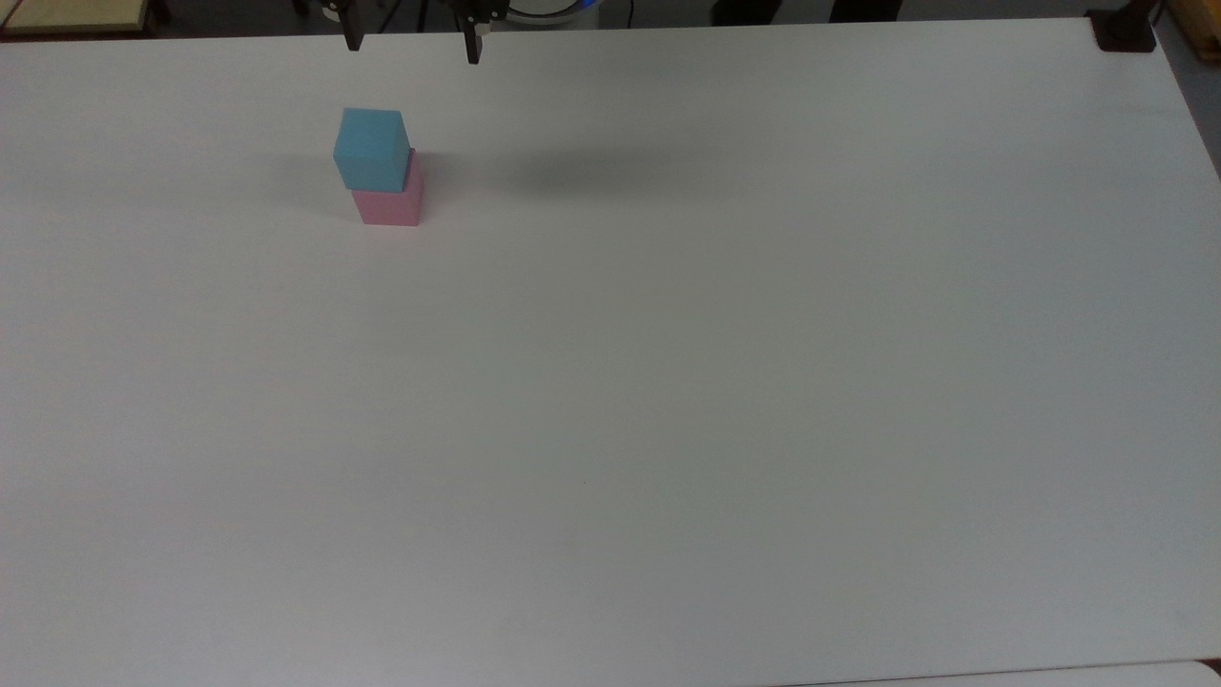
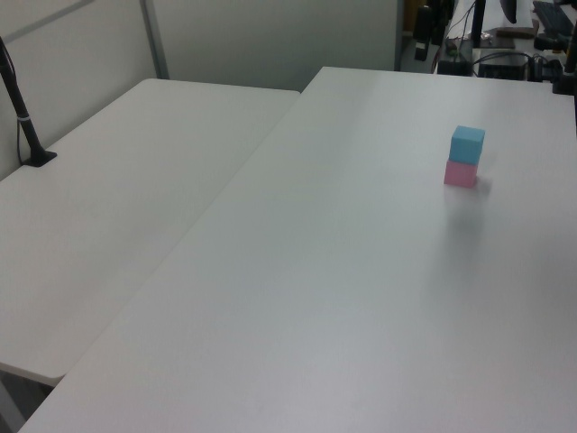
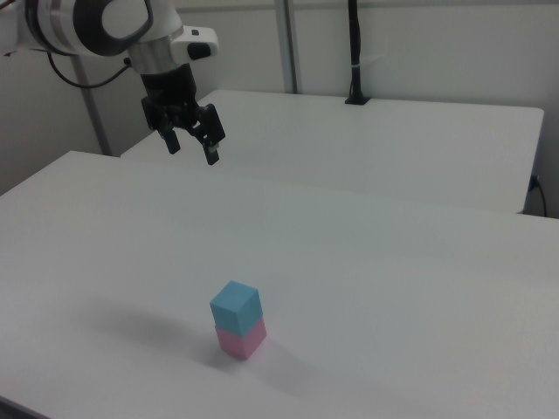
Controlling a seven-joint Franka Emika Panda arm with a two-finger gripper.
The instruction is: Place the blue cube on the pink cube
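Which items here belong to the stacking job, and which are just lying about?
Job:
blue cube, resting on the pink cube
pink cube, on the table
gripper, open, raised clear of the stack

Lying about:
black post on the neighbouring table

White rounded arm [image 3: 105,22] with grey joint rings, black cable, black two-fingered claw [image 3: 192,145]

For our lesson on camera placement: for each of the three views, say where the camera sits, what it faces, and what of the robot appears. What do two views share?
Top view: high above, looking down on the table; fingertips of the open gripper at its top edge.
Left view: raised at one side, looking across the table.
Right view: raised, looking across from another side; arm and gripper above the table.
Shared: the blue cube on the pink cube.
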